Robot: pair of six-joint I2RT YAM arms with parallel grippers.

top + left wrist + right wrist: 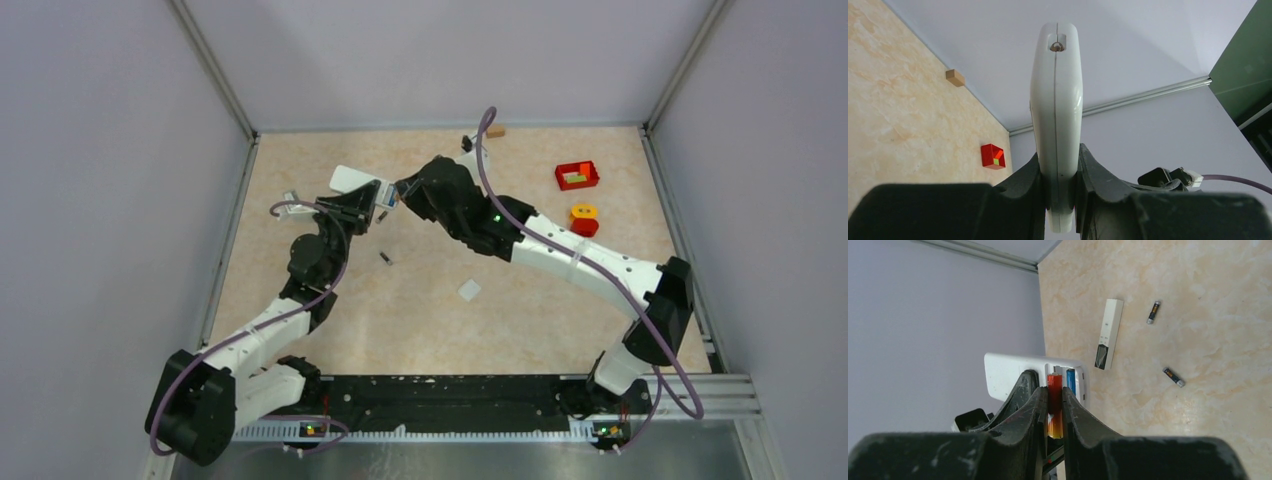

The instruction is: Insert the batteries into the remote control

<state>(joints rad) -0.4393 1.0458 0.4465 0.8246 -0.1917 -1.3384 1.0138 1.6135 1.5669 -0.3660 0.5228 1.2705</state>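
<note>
The white remote control (1055,100) stands edge-on in my left gripper (1058,167), whose jaws are shut on its lower end. In the right wrist view the remote (1008,372) shows its open battery bay, with a blue battery (1071,381) lying in it. My right gripper (1053,395) is shut on a red-orange battery (1054,380), whose tip is at the bay beside the blue one. From above, both grippers meet at the remote (352,180) in the back middle of the table. Two loose batteries (1153,312) (1173,376) lie on the table.
A longer white bar with a small label (1109,334) lies near the loose batteries. A small white square piece (469,290) sits mid-table. At the back right are a red box (577,176) and an orange-red spool (584,218). A wooden block (495,131) rests by the back wall.
</note>
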